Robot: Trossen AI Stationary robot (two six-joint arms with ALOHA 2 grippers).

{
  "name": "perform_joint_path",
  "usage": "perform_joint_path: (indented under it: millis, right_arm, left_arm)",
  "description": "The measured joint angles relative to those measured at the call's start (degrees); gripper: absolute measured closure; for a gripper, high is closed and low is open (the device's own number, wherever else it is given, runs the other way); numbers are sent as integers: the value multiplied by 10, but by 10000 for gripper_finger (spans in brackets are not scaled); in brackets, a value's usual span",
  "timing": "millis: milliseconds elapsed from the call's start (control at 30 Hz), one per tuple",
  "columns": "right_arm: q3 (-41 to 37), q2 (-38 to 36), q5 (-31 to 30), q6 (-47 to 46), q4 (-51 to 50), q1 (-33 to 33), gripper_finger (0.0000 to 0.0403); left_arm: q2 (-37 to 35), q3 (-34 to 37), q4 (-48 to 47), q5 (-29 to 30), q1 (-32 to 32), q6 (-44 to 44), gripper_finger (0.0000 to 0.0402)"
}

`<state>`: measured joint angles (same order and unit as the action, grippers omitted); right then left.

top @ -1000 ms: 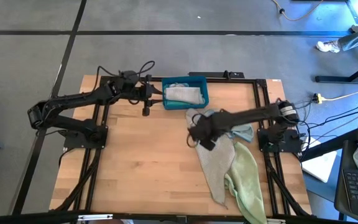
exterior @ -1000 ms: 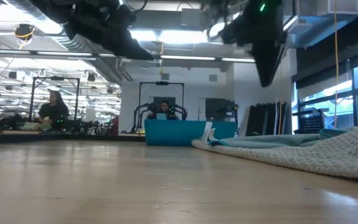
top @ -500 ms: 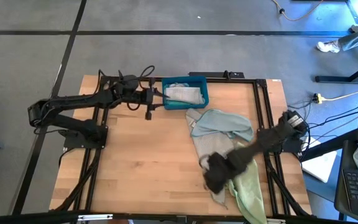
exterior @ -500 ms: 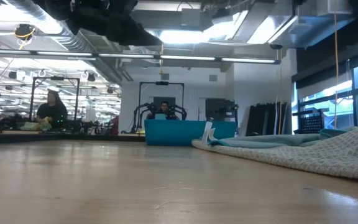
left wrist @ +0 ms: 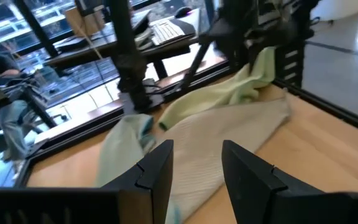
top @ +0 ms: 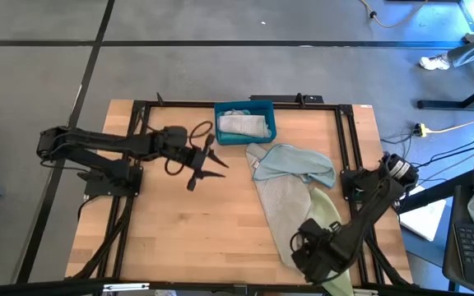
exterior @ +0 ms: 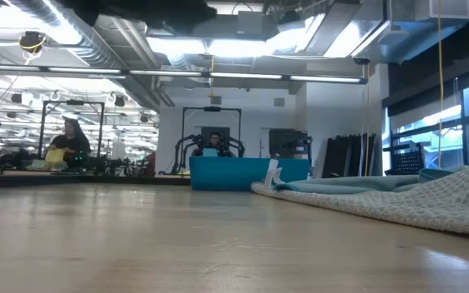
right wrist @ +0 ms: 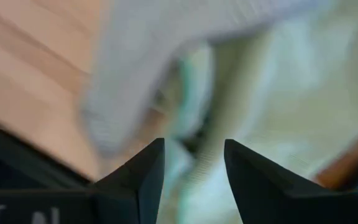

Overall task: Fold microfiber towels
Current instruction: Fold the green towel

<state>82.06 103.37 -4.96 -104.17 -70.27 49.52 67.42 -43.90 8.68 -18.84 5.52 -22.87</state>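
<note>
Both arms' fingers parted, empty; teal bin [top: 245,122] behind the heaped towels [top: 290,193].

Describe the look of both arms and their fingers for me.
Both arms are dark, near black, built of slim jointed links. The left arm carries a looping black cable near its wrist. The right arm shows a pale band at its base joint. Each gripper's fingers are dark, angular, tapering wedges.
</note>
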Motion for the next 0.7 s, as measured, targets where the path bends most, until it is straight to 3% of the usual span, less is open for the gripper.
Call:
perform_joint_path:
  millis: [100, 200, 433, 633, 700]
  right_arm:
    - [-37, 1, 49, 34, 15, -8, 234]
    - [-53, 1, 53, 72, 40, -13, 234]
    - [-9, 0, 55, 82, 4, -6, 234]
    - [29, 0, -36, 70, 2, 5, 234]
    - [12, 4, -34, 69, 6, 4, 234]
  left_arm:
    - [0, 0, -3, 51, -31, 3, 273]
    - [0, 0, -6, 109, -56, 17, 273]
    - [0, 0, -1, 181, -94, 27, 273]
    - [0, 0, 17, 199, -111, 45, 272]
    - [0, 0, 18, 199, -116, 45, 272]
